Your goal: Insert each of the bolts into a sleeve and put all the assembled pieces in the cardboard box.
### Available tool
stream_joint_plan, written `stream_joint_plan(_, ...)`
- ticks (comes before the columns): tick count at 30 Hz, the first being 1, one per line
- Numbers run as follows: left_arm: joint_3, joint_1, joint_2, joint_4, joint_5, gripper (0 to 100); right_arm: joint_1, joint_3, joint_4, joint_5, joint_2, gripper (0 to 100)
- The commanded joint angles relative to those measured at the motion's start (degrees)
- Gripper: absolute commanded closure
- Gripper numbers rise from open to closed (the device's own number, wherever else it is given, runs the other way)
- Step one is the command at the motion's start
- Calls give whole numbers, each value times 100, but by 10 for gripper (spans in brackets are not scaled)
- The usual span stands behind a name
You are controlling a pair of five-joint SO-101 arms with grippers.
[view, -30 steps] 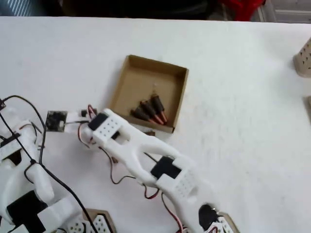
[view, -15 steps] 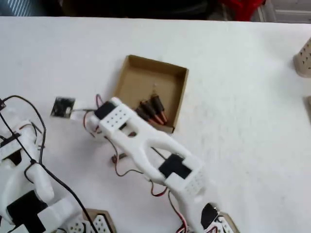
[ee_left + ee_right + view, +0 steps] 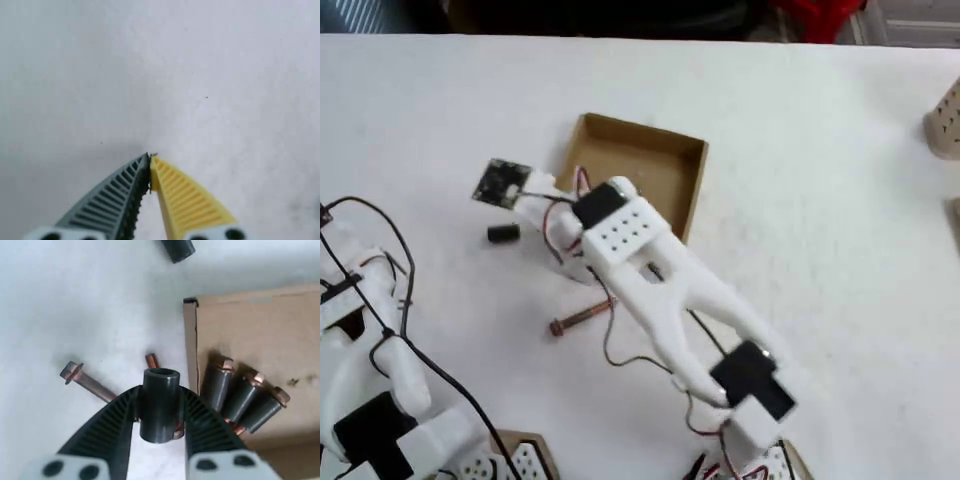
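**Right pincer clenched on a sleeve by the box**

Right pincer [image 3: 160, 407] grips a black sleeve [image 3: 160, 382] upright, just beside the cardboard box [image 3: 190, 340] wall. Copper shows under it, a bolt lying on the table. Three assembled pieces [image 3: 245, 397] lie in the box. On the table [image 3: 840, 200]: two loose bolts [image 3: 90, 383] and a second sleeve [image 3: 177, 247], apart. Left pincer [image 3: 150, 165] is closed on nothing. Roughly three done, two left.
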Motion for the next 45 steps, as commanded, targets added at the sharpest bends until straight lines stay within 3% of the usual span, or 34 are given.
stream_joint_plan(1,-290,119,-22,-123,70,969,286,1029,-136,-334,-1446,981)
stream_joint_plan(5,-281,171,-22,-123,62,969,796,2066,-127,-730,-2325,981)
stream_joint_plan(9,-281,180,-22,-123,62,969,1877,3103,-101,-782,-2932,981)
stream_joint_plan(15,-273,180,-22,-105,-167,969,3890,4484,-1305,-765,-3582,981)
stream_joint_plan(21,-202,259,-31,-123,-316,969,5051,5222,-1982,-765,-3547,937)
stream_joint_plan(26,-202,259,-31,-123,-325,969,5305,5354,-2079,-765,-3125,850)
stream_joint_plan(30,-193,259,-31,-123,-325,969,5323,5187,-2009,-765,-2967,847)
stream_joint_plan(38,-176,259,-31,-132,-334,969,5385,4510,-884,-756,-2967,850)
stream_joint_plan(45,-149,479,-31,-132,-360,969,5341,4475,-752,-756,-2985,851)
